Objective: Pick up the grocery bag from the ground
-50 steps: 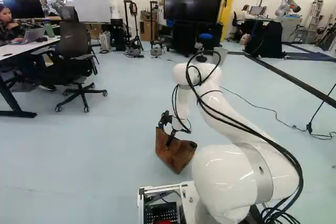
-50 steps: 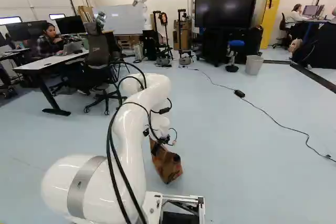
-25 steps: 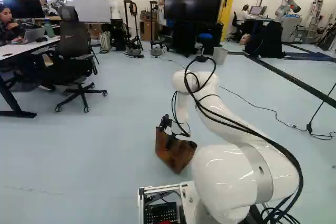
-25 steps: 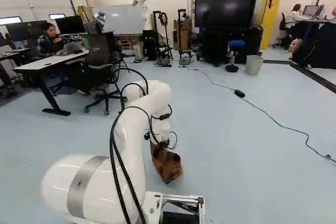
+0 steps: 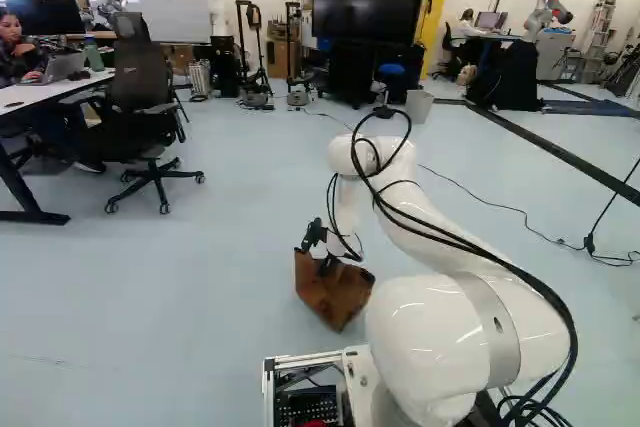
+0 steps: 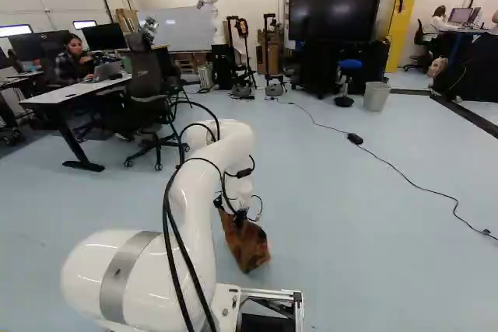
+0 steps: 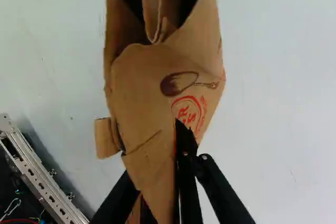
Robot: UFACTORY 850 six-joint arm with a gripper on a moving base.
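While the brown paper bag (image 5: 338, 301) tilts low by the floor (image 5: 200, 307) ahead of the base (image 5: 300, 360), the tool (image 5: 322, 261) pinches its folded side between partly parted fingers; whether it touches the floor cannot be told.

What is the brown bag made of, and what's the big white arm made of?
The bag looks like dull brown paper: it has stiff creases, folded edges and printed pictures. The arm has a smooth, glossy white skin, because bright light shines off it. It might be painted metal or hard plastic; I can't tell which.
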